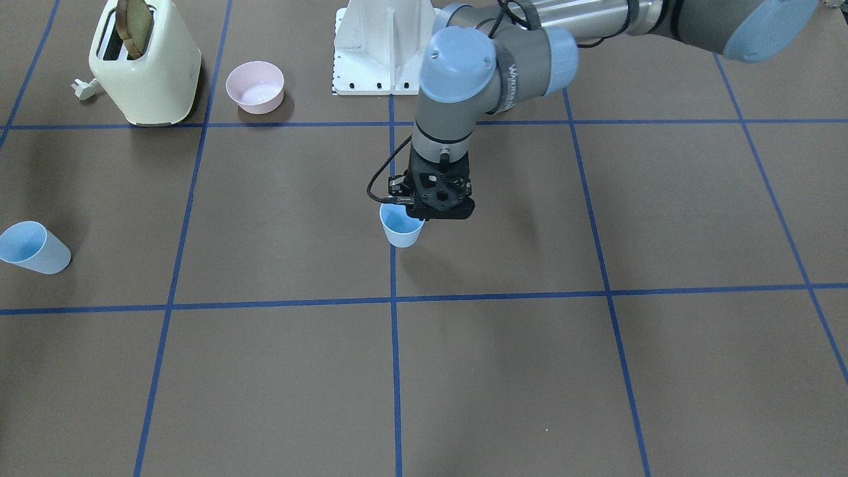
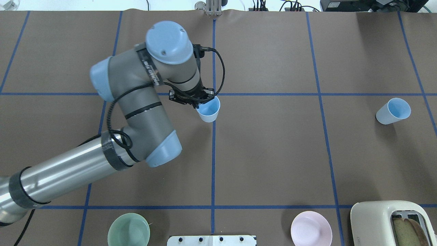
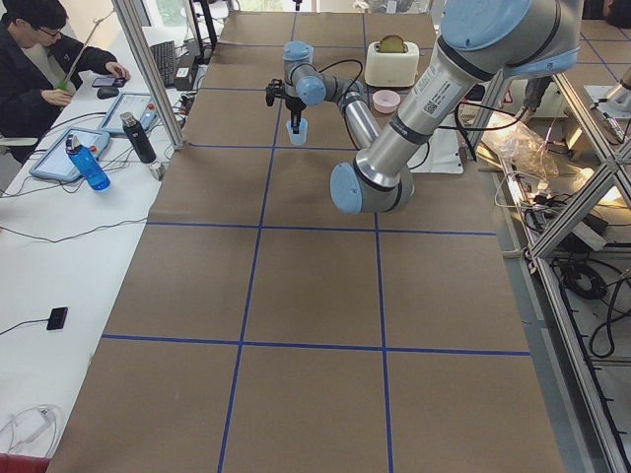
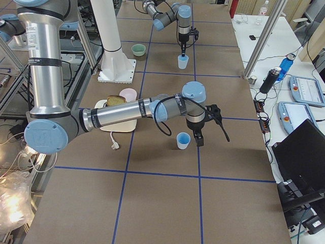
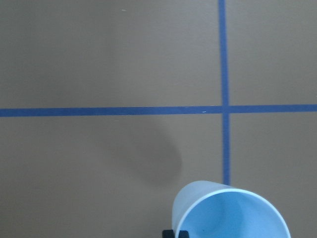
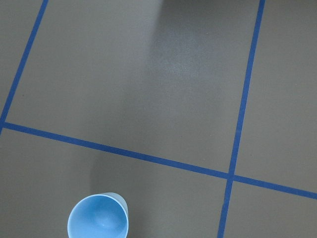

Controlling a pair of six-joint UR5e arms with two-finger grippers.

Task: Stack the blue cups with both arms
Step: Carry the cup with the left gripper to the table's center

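Left hand (image 1: pixel 434 209) clenched on rim of smooth, tapered pale-blue plastic cup (image 1: pixel 401 229), mid-desk (image 1: pixel 530 371). Right hand (image 4: pixel 199 136) just beside second cup (image 4: pixel 183 140); it's holding nothing; open or closed, cannot tell.

The left gripper (image 1: pixel 424 215) hides its own jaws.

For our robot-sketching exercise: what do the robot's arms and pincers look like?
Both the left arm and right arm are grey-and-silver tubes with light-blue joint caps, black bands and looping black cables. One left-arm band carries white lettering. The left pincer and right pincer are black.
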